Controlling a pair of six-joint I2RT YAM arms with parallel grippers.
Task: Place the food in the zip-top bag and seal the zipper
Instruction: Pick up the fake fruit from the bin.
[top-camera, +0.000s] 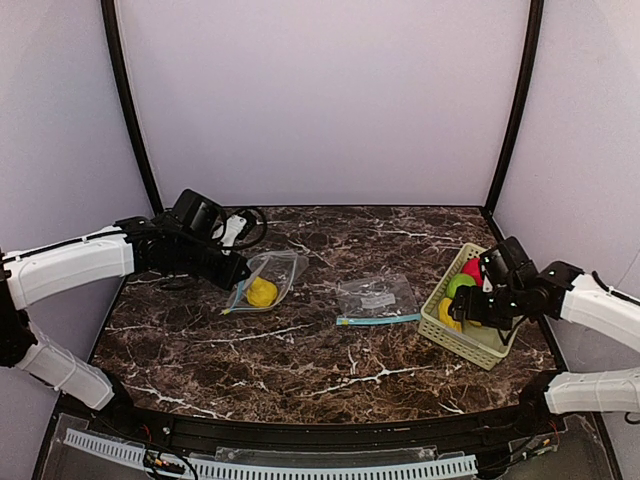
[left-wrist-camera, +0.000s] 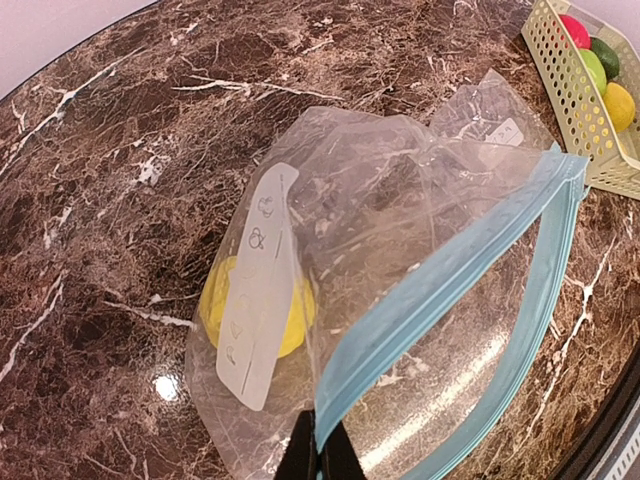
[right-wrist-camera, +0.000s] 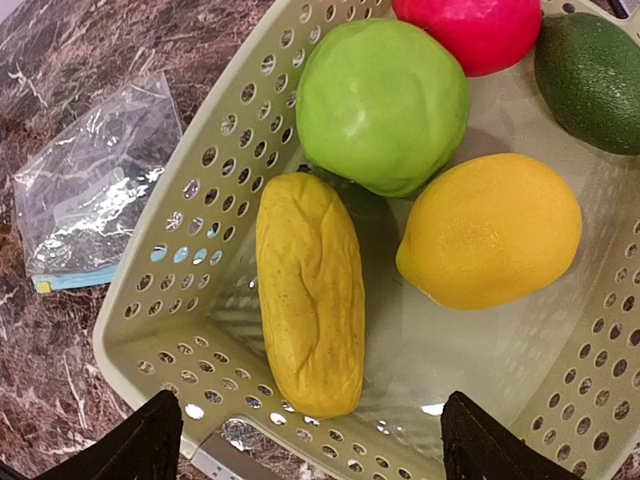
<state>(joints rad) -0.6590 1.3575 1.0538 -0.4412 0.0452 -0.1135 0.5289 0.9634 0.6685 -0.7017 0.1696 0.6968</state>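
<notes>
Counter (top-camera: 300, 350): dark marble, all items on it.

Basket (top-camera: 445, 338): pale green, slatted, right side of the counter. It holds five pieces of food.

Zip-top bag (left-wrist-camera: 400, 220): left side, far half of the counter. Mouth is lifted and gaping, blue zipper unsealed. One yellow piece (left-wrist-camera: 255, 305) lies inside, low in the bag.

Second bag (top-camera: 378, 298): flat mid-counter, between the first bag and the basket, untouched and apparently empty.

Food in the basket, large to small: light green ball (right-wrist-camera: 385, 100), round yellow piece (right-wrist-camera: 490, 230), long yellow piece (right-wrist-camera: 308, 290), red ball (right-wrist-camera: 480, 30), dark green piece (right-wrist-camera: 590, 80) (partly cut off by the frame).

Left tool (left-wrist-camera: 322, 450): pinched tight on the zipper edge, holding the mouth open.

Right tool (right-wrist-camera: 315, 445): spread wide above the basket's near end, gripping nothing.

Progress, by judgement: early. One piece is bagged and five are left to move. Sealing not yet begun.
</notes>
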